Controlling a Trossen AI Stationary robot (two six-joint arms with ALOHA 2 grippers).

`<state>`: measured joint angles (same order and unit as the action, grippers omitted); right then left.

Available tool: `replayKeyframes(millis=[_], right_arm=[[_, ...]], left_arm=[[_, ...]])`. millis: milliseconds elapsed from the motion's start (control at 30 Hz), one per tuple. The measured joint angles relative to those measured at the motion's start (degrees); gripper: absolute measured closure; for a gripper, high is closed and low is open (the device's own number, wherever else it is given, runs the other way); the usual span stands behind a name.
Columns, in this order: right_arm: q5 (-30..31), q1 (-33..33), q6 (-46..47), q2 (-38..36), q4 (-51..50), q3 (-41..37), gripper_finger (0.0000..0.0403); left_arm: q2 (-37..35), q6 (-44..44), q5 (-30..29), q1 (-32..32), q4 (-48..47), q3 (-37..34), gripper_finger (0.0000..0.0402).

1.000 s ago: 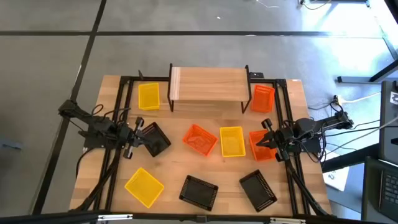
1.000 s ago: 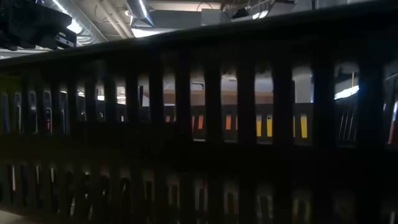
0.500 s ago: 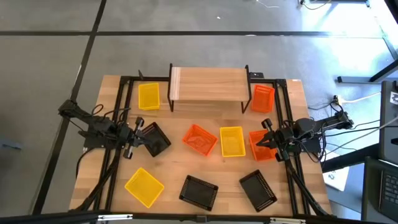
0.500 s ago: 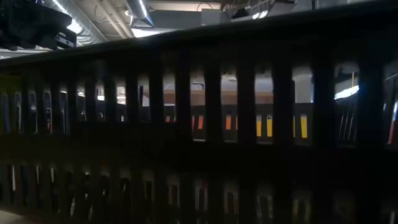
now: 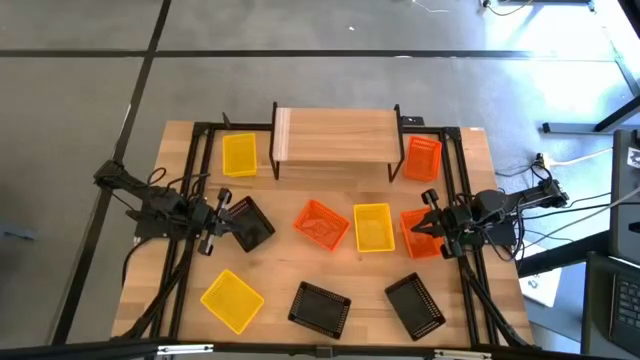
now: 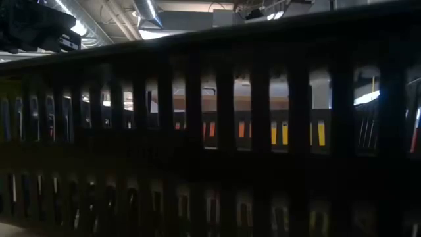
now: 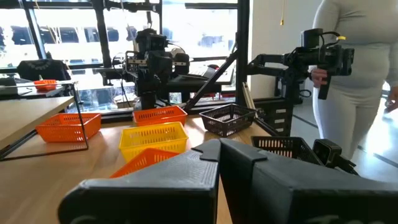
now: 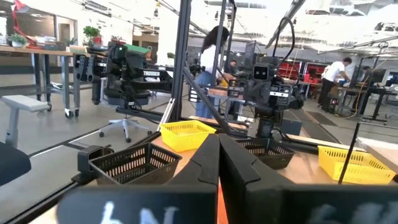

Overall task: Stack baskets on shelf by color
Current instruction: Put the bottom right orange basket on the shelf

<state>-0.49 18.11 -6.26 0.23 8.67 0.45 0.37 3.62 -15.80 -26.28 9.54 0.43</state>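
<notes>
Nothing stacked yet. The shelf (image 5: pixel 336 135) stands bare at the far side of the tabletop (image 5: pixel 290 262), a light-wood plank on thin black legs. All nine baskets lie loose on the tabletop, so this reads as the opening step: choosing a first basket.

My left claw (image 5: pixel 222 221) sits raised at the left side, fingers pressed together, holding nothing. It is well above a black basket (image 5: pixel 250 224), not touching it. My right claw (image 5: pixel 428 222) rests at the right side, also closed and empty, with its tips over the edge of an orange basket (image 5: pixel 419 233).

Layout:
- yellow basket (image 5: pixel 239 155) left of the shelf
- orange basket (image 5: pixel 423 158) right of the shelf
- tilted orange basket (image 5: pixel 321 223) and yellow basket (image 5: pixel 373 227) side by side, mid-tabletop
- yellow basket (image 5: pixel 232 299) and two black baskets (image 5: pixel 320 308) (image 5: pixel 415 305) along the near edge

Baskets are rigid rectangular plastic with slotted mesh walls and open tops, all one size. Judgement: they should nest readily but are light and may skid.

Next move, as I judge it: open a claw, pinch one wall of the nearest basket, lift it onto the shelf.
</notes>
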Motion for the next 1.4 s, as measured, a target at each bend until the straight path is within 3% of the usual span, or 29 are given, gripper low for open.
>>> replayKeyframes(millis=[333, 467, 600, 733, 900, 1033, 1167, 1300, 1400], right_arm=[[0.0, 0.0, 2.4, 0.0, 2.0, 0.0, 0.0402], [2.9, 0.0, 7.7, 0.0, 4.5, 0.3, 0.0402], [4.0, 0.0, 6.9, 0.1, 2.5, 3.2, 0.0403], [11.6, 0.0, 4.4, 2.0, -3.3, 9.0, 0.0403], [24.1, 0.0, 4.9, 9.8, -17.1, 19.4, 0.0403], [36.1, 0.0, 17.0, 19.4, -27.3, 29.9, 0.0403], [42.4, 0.0, 32.1, 29.6, -40.4, 42.4, 0.0403], [43.2, -0.6, 47.5, 39.2, -56.9, 54.0, 0.0403], [38.7, -2.8, 58.8, 45.3, -71.5, 61.4, 0.0403]], left_arm=[[0.0, 0.0, 0.0, 0.0, 0.0, 0.0, 0.0401], [0.0, 0.0, 0.0, 0.0, 0.0, 0.0, 0.0401], [0.0, 0.0, 0.0, 0.0, 0.0, 0.0, 0.0401], [0.0, 0.0, 0.0, 0.0, 0.0, 0.0, 0.0401], [0.0, 0.0, 0.0, 0.0, 0.0, 0.0, 0.0401], [0.0, 0.0, 0.0, 0.0, 0.0, 0.0, 0.0401], [0.0, 0.0, 0.0, 0.0, 0.0, 0.0, 0.0401], [0.0, 0.0, 0.0, 0.0, 0.0, 0.0, 0.0401], [0.0, 0.0, 0.0, 0.0, 0.0, 0.0, 0.0401]])
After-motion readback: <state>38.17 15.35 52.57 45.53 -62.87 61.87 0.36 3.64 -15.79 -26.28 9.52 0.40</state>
